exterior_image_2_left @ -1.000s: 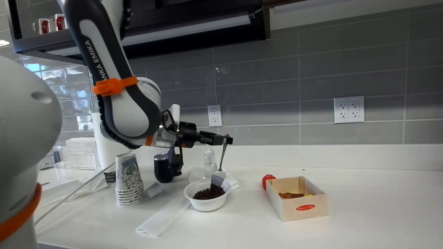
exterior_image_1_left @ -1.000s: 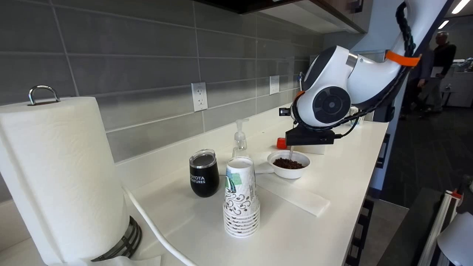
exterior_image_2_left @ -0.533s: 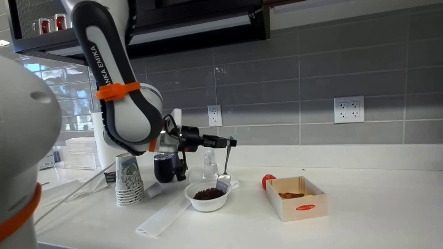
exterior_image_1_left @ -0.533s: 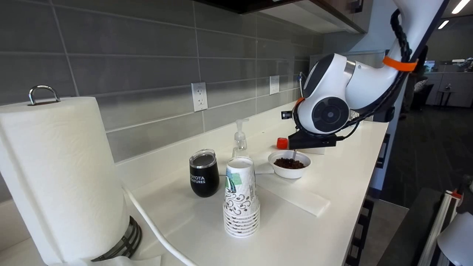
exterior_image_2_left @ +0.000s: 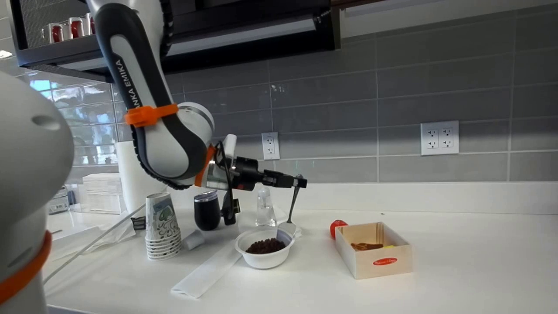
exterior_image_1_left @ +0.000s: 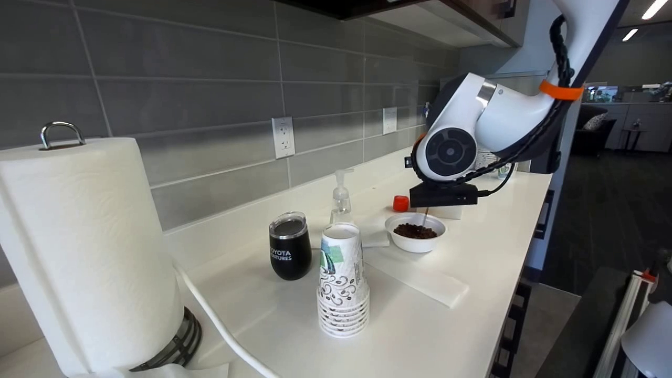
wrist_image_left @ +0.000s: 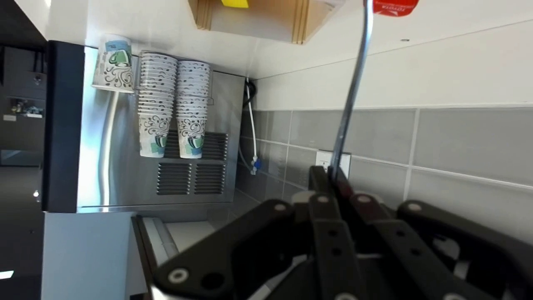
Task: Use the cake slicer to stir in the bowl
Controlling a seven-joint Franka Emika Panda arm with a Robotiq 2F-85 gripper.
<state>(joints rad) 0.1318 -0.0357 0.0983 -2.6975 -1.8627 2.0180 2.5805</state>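
The cake slicer (exterior_image_2_left: 287, 228) is a silver utensil with a thin handle and a flat blade. It slants down from my gripper (exterior_image_2_left: 301, 182) into the white bowl (exterior_image_2_left: 264, 261). The blade's lower end is inside the bowl's right side, against or beside the dark red-brown contents; its tip is partly hidden. My gripper is shut on the handle's top end, above the bowl. In the wrist view the handle (wrist_image_left: 354, 87) rises from between the fingertips (wrist_image_left: 331, 177). The bowl (exterior_image_1_left: 415, 245) also shows in an exterior view, with the slicer (exterior_image_1_left: 426, 217) partly hidden by the arm.
A wooden box (exterior_image_2_left: 375, 257) and a red item (exterior_image_2_left: 337, 227) stand right of the bowl. A soap dispenser (exterior_image_2_left: 265, 209), dark tumbler (exterior_image_2_left: 207, 211) and paper cups (exterior_image_2_left: 162, 229) are left and behind. A napkin (exterior_image_2_left: 209, 270) lies beside the bowl. The tiled wall (exterior_image_2_left: 327, 170) is behind.
My gripper and the slicer have moved right in an exterior view, and the blade has shifted to the bowl's right side. The bowl has slid slightly the same way.
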